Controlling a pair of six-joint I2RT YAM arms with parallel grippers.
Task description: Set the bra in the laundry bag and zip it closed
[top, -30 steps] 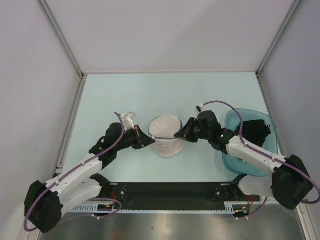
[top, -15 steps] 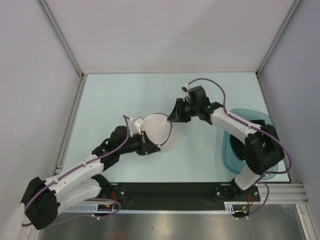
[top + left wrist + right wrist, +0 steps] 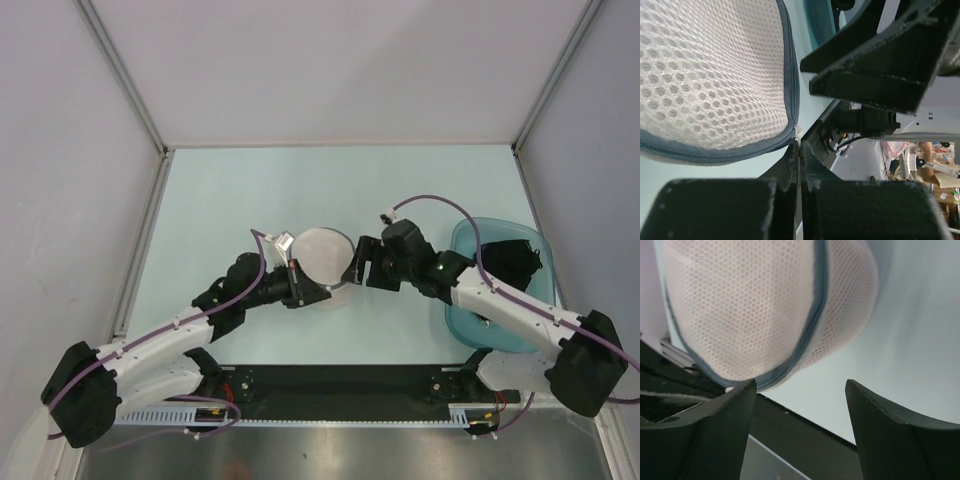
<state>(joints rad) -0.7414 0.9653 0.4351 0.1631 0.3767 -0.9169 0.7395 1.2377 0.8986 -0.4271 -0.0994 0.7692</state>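
- Roughly at the middle of the desk [image 3: 300, 190], a little toward 6 o'clock, sits the laundry bag [image 3: 325, 255], a round white mesh pod seen dome-up from the top view.
- Its dark zip [image 3: 715, 156] runs around the rim. Along the stretches that both wrist views show, the two halves meet with no gap.
- The bra does not lie in the open anywhere. The right wrist view shows a faint pink tint through the mesh, and its shape cannot be made out.
- The left hand [image 3: 303, 287] meets the bag at its 7 o'clock edge. Its fingers are pressed together, nipping a small white tab [image 3: 799, 131] right at the zip rim.
- The right hand [image 3: 355, 265] is just beside the bag at its 3 o'clock side, fingers spread apart with nothing between them. From its own camera the bag lies beyond the fingertips, not inside the gap.
- At the desk's 3 o'clock edge stands a translucent teal basin [image 3: 470, 240] holding a black garment [image 3: 512, 262], well apart from the bag.
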